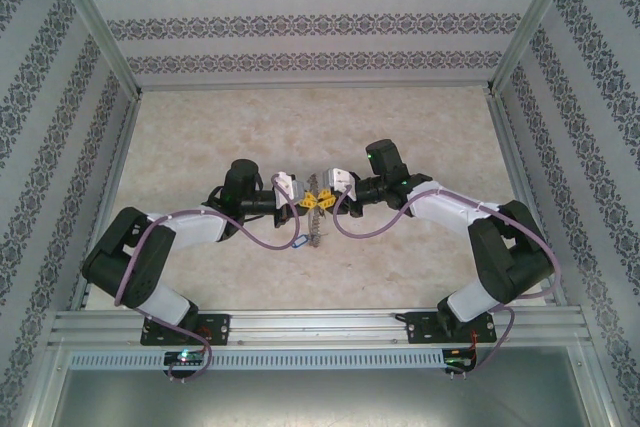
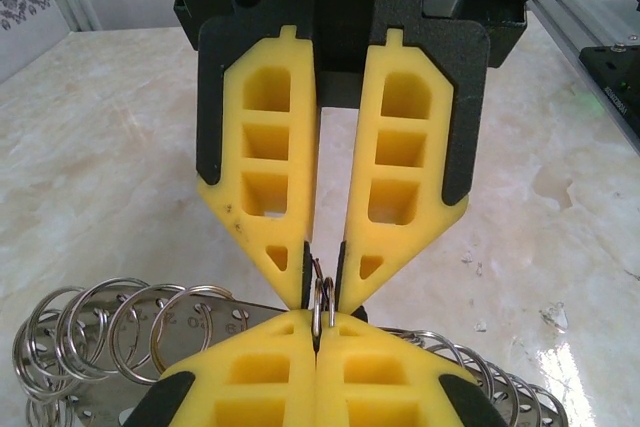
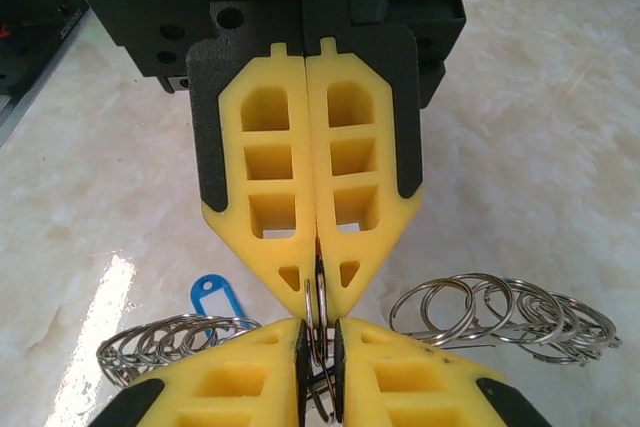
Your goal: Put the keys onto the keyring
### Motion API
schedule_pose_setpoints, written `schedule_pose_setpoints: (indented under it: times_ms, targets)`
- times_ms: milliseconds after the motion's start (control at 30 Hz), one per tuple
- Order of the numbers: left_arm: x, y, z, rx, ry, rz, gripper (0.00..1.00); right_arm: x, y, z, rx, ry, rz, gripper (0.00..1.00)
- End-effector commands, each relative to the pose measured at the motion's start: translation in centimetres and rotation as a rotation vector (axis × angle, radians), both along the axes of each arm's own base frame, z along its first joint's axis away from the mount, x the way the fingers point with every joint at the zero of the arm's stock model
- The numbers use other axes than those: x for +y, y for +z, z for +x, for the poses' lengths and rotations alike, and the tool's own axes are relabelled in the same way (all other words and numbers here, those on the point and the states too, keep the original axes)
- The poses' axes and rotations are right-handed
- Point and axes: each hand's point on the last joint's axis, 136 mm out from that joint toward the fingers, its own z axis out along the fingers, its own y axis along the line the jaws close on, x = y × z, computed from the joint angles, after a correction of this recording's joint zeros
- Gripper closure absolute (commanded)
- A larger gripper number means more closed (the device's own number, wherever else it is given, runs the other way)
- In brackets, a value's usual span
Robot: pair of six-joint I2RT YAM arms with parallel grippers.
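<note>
- A single split ring stands on edge at the lower centre of the left wrist view, caught between the two pairs of yellow fingertips; in the right wrist view it sits just below mid-frame.
- The left gripper is closed, its tips pressed together and pinching the ring's lower edge; in the right wrist view it comes down from the top of the frame with no gap between its fingers.
- The right gripper has its jaws narrowly apart with the ring's wire between them; whether the pads bear on the wire, I cannot tell; in the left wrist view it forms a slim V from the top of the frame.
- A row of split rings fans out to lower left and lower right of the pinched ring; from above it hangs just under the meeting fingertips at mid-frame.
- A blue key tag hangs above the marbled tabletop at lower left, near the rings; whether it is joined to any of them is unclear.
- Judged progress: the ring is held up between both arms, seemingly for prising or threading; no key can be made out on it; the threading itself appears not yet done.
</note>
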Motion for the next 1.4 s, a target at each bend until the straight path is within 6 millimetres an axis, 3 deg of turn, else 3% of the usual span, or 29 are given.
schedule_pose_setpoints:
  times_ms: [0,133,200,233,367,433,567,700,900,933,1000,1200,1367]
  targets:
    - [-0.3,2.5,-0.4,-0.064,-0.029,-0.052,1.0,0.6,0.1,-0.3,0.022,0.032,0.018,0.84]
    - [-0.3,2.7,-0.3,-0.066,-0.032,-0.053,1.0,0.4,0.0,-0.3,0.017,0.031,0.014,0.86]
    - [-0.3,2.6,-0.2,-0.063,-0.032,-0.051,1.0,0.5,0.2,-0.4,0.015,0.037,0.02,0.99]
    - [-0.3,2.6,-0.2,-0.063,-0.032,-0.053,1.0,0.5,0.3,-0.4,0.012,0.039,0.021,1.0]
    - [-0.3,1.9,0.1,0.003,-0.018,-0.003,0.98,0.4,0.7,-0.1,-0.002,0.017,0.006,1.0]
    - [-0.2,1.2,0.2,0.059,-0.015,0.055,0.89,0.3,1.0,0.0,-0.012,0.001,-0.015,1.0]
    - [0.1,0.9,0.3,0.094,-0.004,0.103,0.82,0.5,1.5,-0.1,-0.037,-0.017,-0.068,1.0]
    - [0.1,1.0,0.2,0.099,-0.01,0.123,0.81,1.0,1.8,-0.1,-0.058,-0.008,-0.109,1.0]
    - [-0.1,1.2,0.1,0.101,-0.027,0.128,0.85,1.1,1.8,0.0,-0.053,-0.006,-0.105,1.0]
    - [-0.1,1.4,0.0,0.1,-0.032,0.125,0.87,1.0,1.8,0.1,-0.057,-0.008,-0.107,1.0]
    - [-0.2,1.5,-0.4,0.094,-0.058,0.129,1.0,0.9,1.9,0.0,-0.056,-0.006,-0.099,1.0]
    - [0.0,2.1,-0.5,0.02,-0.045,0.082,1.0,0.1,2.9,-0.3,0.003,0.009,0.073,0.83]
    - [-0.3,2.6,-1.0,0.021,-0.086,0.054,1.0,-0.1,2.3,-0.6,0.016,0.015,0.071,0.83]
